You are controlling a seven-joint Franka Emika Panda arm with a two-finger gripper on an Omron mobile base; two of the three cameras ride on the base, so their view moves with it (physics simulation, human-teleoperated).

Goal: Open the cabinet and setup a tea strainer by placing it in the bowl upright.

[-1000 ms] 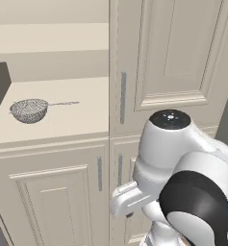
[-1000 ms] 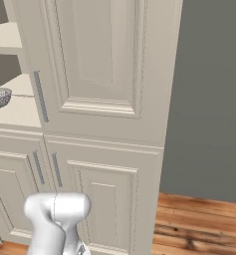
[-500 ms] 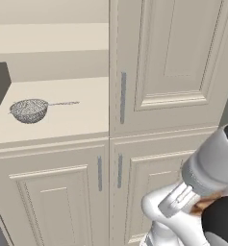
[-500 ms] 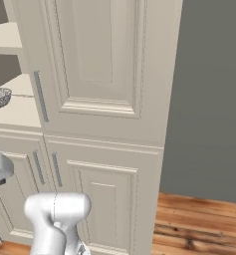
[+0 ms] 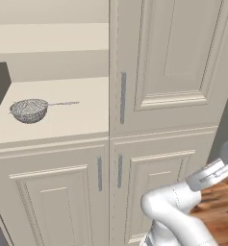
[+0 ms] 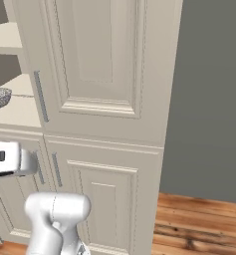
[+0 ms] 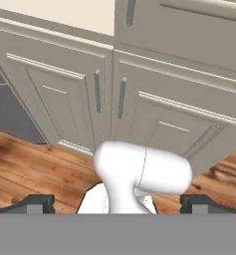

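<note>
While the white arm (image 5: 175, 211) bends low in front of it, the cabinet (image 5: 168, 72) towers over everything, its upper left section open onto cream shelves and its upper right door (image 6: 97, 60) closed, a grey bar handle (image 5: 123, 97) running down its left edge. Below, the two lower doors (image 7: 55, 107) are closed, their handles side by side at the centre seam. On the open shelf (image 5: 86, 117) lies the tea strainer (image 5: 30, 110), basket to the left, thin wire handle pointing right toward the closed door. Wood floor (image 6: 199, 224) shows at the right. From the hand camera the gripper's (image 7: 117, 205) dark fingertips (image 7: 37, 203) stand far apart with nothing between them.
</note>
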